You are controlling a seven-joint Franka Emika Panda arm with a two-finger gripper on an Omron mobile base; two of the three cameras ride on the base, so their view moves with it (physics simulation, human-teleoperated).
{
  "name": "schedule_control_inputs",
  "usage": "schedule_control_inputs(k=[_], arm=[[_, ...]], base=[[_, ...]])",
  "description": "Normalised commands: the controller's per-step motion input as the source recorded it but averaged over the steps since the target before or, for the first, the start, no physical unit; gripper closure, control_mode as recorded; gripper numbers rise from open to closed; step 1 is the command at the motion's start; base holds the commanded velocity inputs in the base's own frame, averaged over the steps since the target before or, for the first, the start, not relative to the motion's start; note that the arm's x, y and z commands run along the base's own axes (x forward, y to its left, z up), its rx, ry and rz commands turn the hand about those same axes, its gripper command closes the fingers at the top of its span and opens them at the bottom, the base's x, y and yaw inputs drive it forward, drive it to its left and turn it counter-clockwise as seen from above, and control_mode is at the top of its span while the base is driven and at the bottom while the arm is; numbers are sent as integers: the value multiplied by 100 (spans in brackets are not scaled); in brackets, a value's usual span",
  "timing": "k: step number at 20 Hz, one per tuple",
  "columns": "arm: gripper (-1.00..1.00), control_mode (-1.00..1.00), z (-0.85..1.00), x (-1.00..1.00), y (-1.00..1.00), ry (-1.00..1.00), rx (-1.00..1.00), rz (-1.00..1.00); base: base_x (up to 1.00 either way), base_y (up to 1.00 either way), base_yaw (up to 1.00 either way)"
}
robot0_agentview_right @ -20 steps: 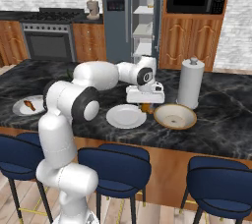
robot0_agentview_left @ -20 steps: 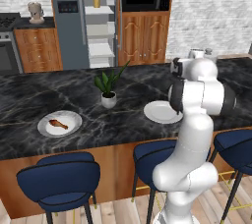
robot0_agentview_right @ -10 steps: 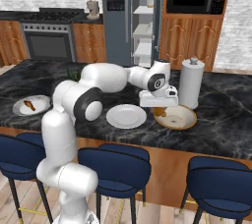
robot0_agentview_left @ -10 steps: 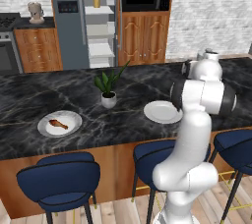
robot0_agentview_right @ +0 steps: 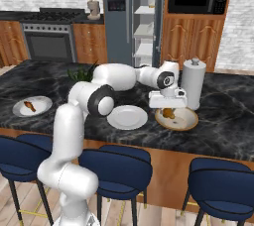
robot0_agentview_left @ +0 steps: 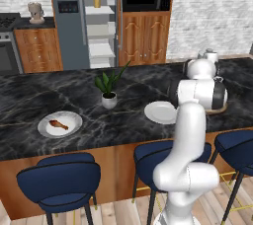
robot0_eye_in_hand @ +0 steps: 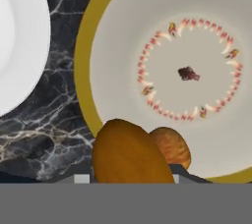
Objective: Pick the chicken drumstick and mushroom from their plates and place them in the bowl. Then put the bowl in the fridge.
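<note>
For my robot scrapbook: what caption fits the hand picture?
Gripper holds the mushroom over the bowl.

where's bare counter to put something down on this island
Bare stretches: between the drumstick plate and the potted plant, and behind the plant toward the fridge side. It is crowded where the empty plate, bowl, tool and white canister cluster.

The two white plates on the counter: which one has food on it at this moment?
The plate at the far left of the counter carries the chicken drumstick. The other plate, beside the bowl, is bare.
</note>
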Motion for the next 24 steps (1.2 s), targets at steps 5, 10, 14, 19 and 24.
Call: schedule_control_inputs(k=[5, 10, 14, 19, 24], arm=[[100, -100, -16, 32, -10, 9, 4, 4], [100, -100, -15, 13, -9, 4, 6, 9], [100, -100, -33, -1, 0, 0, 2, 9], [100, -100, -33, -9, 2, 0, 1, 8], [100, -100, -29, -4, 5, 0, 0, 6]], base=[[0, 0, 0], [0, 0, 0], [0, 0, 0], [0, 0, 0], [0, 0, 0]])
